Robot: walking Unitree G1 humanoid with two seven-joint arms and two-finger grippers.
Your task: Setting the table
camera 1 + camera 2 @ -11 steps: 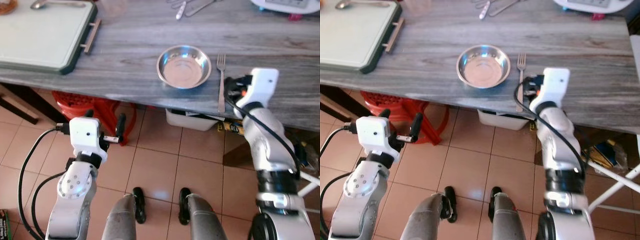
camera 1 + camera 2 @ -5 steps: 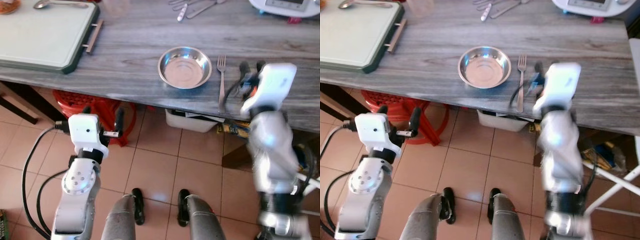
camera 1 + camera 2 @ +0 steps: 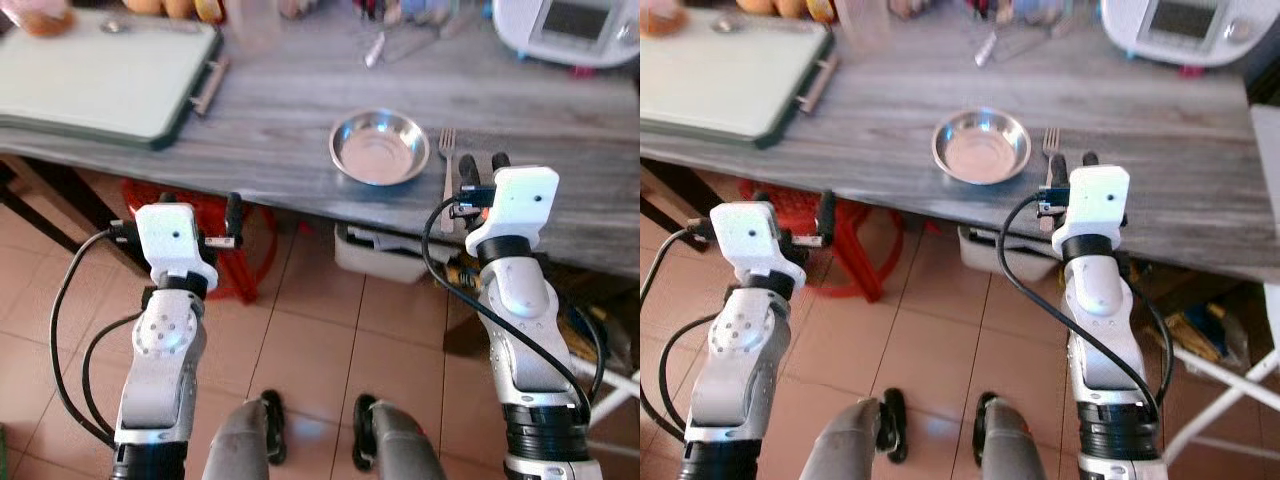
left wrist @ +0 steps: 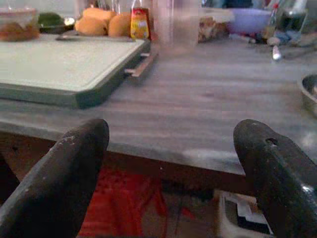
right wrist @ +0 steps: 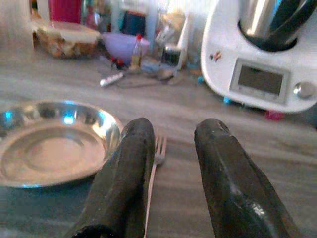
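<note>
Tiled flooring is running under the near edge of a grey wooden table (image 3: 280, 110), and the robot is standing just short of that edge.

Nearest, the left gripper (image 3: 197, 205) is hovering at about table height on the left, its fingers spread wide and holding nothing; a red stool (image 3: 250, 240) is sitting under the table just beyond it. On the right, the right gripper (image 3: 483, 163) is hanging at the table's near edge, its fingers (image 5: 124, 173) a little apart and empty. The fork (image 3: 447, 160) is lying just left of them, apparently beneath the left fingertip, though contact is hard to judge.

The risk, as I judge it, is that a careless forward or downward move is going to nudge the fork, whose handle is reaching the table edge, and tip it to the floor, or push it against the steel bowl (image 3: 380, 146) sitting just to its left.

Farther left, a cutting board (image 3: 100, 80) is lying flat. At the far side, loose cutlery (image 3: 378, 47) and a white kitchen appliance (image 3: 570, 28) are standing among blurred clutter.
</note>
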